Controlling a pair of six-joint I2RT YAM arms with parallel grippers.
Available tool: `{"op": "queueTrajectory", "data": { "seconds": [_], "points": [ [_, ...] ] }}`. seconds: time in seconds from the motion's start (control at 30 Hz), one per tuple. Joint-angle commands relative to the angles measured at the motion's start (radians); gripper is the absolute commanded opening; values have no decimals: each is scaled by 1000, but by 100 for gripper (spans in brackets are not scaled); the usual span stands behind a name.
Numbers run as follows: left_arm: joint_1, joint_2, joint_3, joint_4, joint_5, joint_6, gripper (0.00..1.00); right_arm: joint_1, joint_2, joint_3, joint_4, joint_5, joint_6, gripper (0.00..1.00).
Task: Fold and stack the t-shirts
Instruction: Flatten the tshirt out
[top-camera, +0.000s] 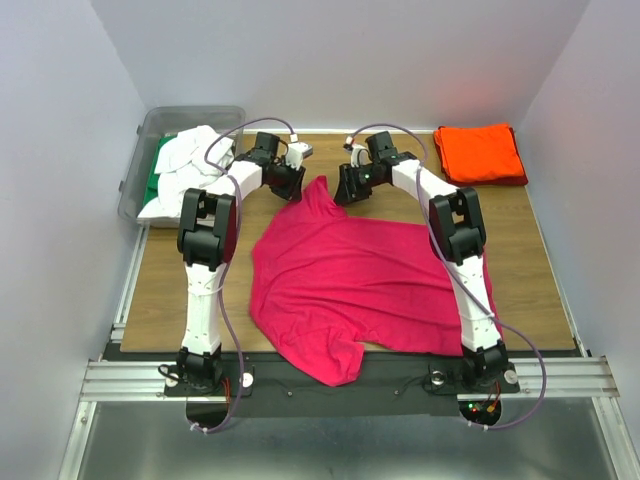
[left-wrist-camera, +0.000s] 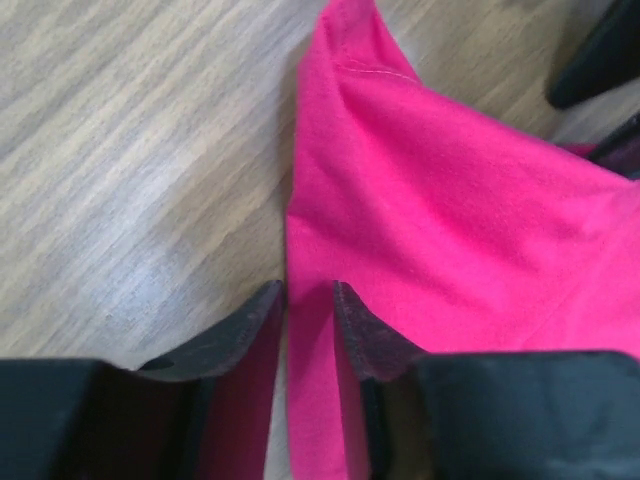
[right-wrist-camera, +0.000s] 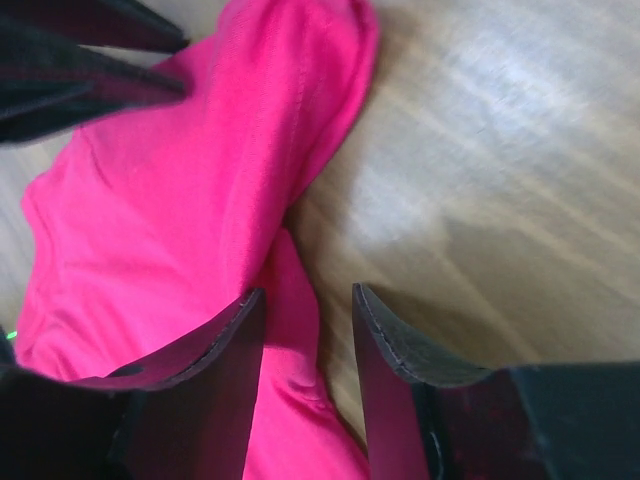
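The magenta-pink t-shirt (top-camera: 350, 280) lies spread and rumpled across the middle of the table (top-camera: 160, 280), with one sleeve pointing toward the back. My left gripper (top-camera: 293, 188) and right gripper (top-camera: 345, 192) flank that sleeve. In the left wrist view the left gripper (left-wrist-camera: 308, 288) is narrowly open, with the shirt's edge (left-wrist-camera: 450, 220) lying between the jaws. In the right wrist view the right gripper (right-wrist-camera: 305, 290) is open wider, over the shirt's other edge (right-wrist-camera: 180, 200) and bare wood. An orange-red t-shirt (top-camera: 480, 153) lies folded at the back right.
A clear grey bin (top-camera: 150, 125) at the back left holds white shirts (top-camera: 190, 165) over green cloth (top-camera: 158, 172). The shirt's lower sleeve hangs toward the table's front edge (top-camera: 330, 365). White walls close in on three sides.
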Motion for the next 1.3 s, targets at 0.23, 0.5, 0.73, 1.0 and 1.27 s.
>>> {"op": "queueTrajectory", "data": {
  "seconds": [0.23, 0.5, 0.73, 1.0, 1.27],
  "points": [
    [-2, -78, -46, -39, -33, 3, 0, -4, -111, -85, -2, -33, -20, 45],
    [11, -157, -112, -15, -51, -3, 0, -38, -129, -52, -1, -68, 25, 47],
    [25, -224, -187, -41, -80, 21, 0, -37, -129, -94, -1, -107, 31, 47],
    [40, -281, -224, -76, -51, 96, 29, -24, -178, -246, -1, -21, -43, 43],
    [22, -131, 97, -48, 6, 32, 41, -26, -275, -245, -4, 51, -79, 47]
  ]
}}
